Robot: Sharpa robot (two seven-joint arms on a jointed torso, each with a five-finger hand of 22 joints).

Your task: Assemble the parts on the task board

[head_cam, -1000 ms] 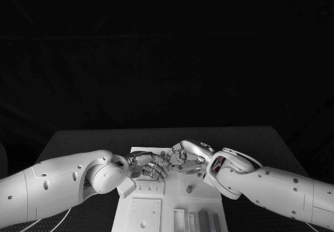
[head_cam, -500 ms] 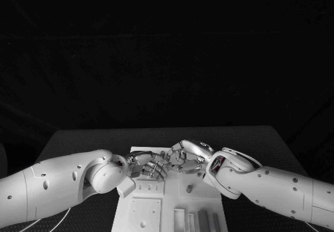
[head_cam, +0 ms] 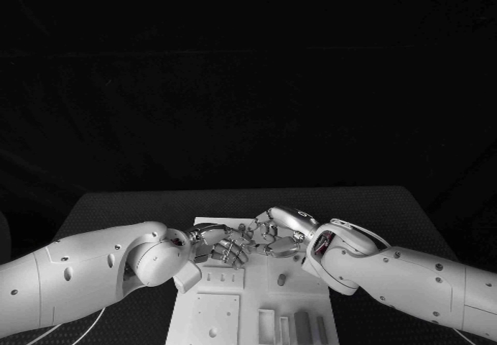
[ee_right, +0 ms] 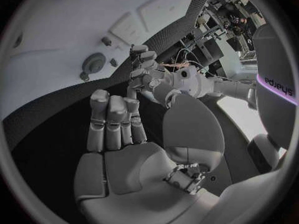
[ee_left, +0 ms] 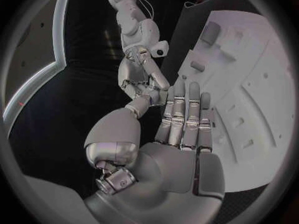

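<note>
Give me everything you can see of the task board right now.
The task board is a flat white plate, matte and plastic-looking, lying lengthwise on the black table. Its face carries raised rectangular panels, shallow slots, small holes and a round recess. Grey parts lie in slots at its near end, and a small peg stands mid-board. The left hand and right hand meet over its far end; whether either touches it is unclear.

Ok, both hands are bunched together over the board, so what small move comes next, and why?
Probably raise the left hand and the right hand a little, together, above the task board. Their fingertips meet just over its far half, and I cannot tell whether a part sits between them. Parting them now might drop it, so it seems safer to gain clearance first.
</note>
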